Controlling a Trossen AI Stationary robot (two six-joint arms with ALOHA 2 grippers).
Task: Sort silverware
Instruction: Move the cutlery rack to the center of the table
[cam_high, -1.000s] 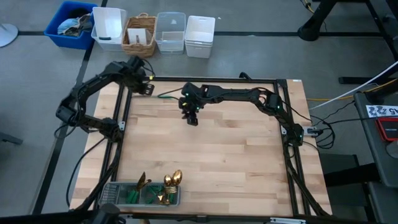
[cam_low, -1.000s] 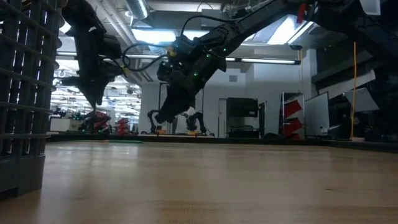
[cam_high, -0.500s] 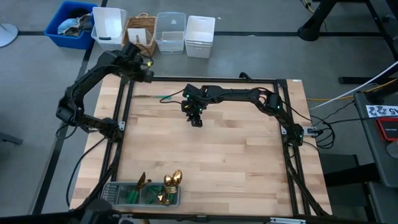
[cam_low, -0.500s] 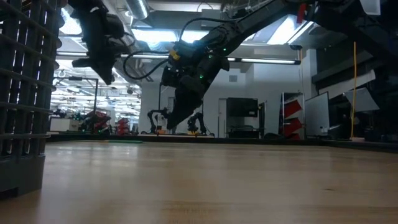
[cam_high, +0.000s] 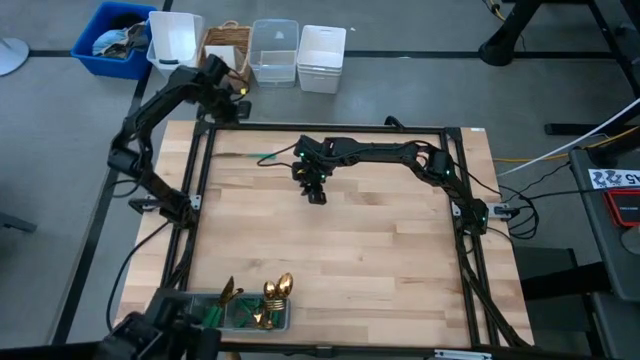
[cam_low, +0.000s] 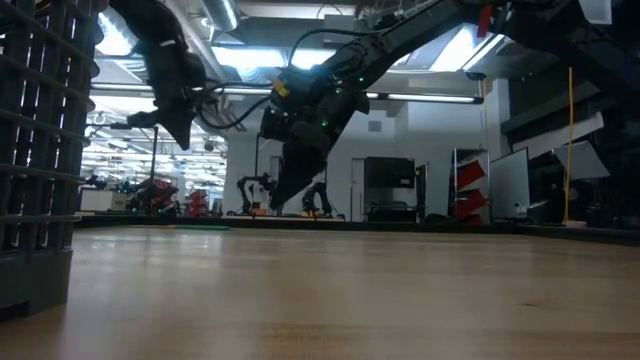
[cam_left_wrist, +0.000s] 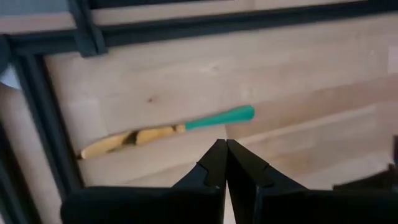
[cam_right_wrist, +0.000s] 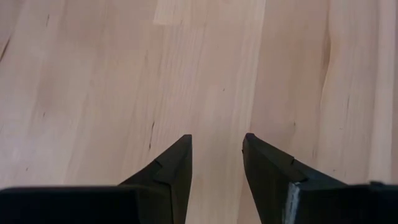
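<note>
One piece of silverware (cam_left_wrist: 168, 132), with a long gold blade like a knife's and a teal handle, lies flat on the wood near the table's far left corner (cam_high: 255, 157). My left gripper (cam_left_wrist: 225, 149) hangs shut above it, nearer the far frame rail (cam_high: 225, 95), with nothing between its fingers. More silverware (cam_high: 262, 300) stands in the grey mesh tray (cam_high: 180, 308) at the near left. My right gripper (cam_right_wrist: 216, 152) is open over bare wood at the table's far middle (cam_high: 315, 192), tilted down.
A black frame (cam_high: 330, 128) runs round the tabletop. Beyond the far edge stand a blue bin (cam_high: 115, 40), white bins (cam_high: 320, 58) and a basket (cam_high: 225, 58). The tray's mesh wall (cam_low: 35, 150) fills the low view's left. Open wood lies between the arms and the tray.
My left gripper has risen and drawn back toward the table's far left corner, away from the silverware lying there. My right gripper has tipped slightly while staying in place.
</note>
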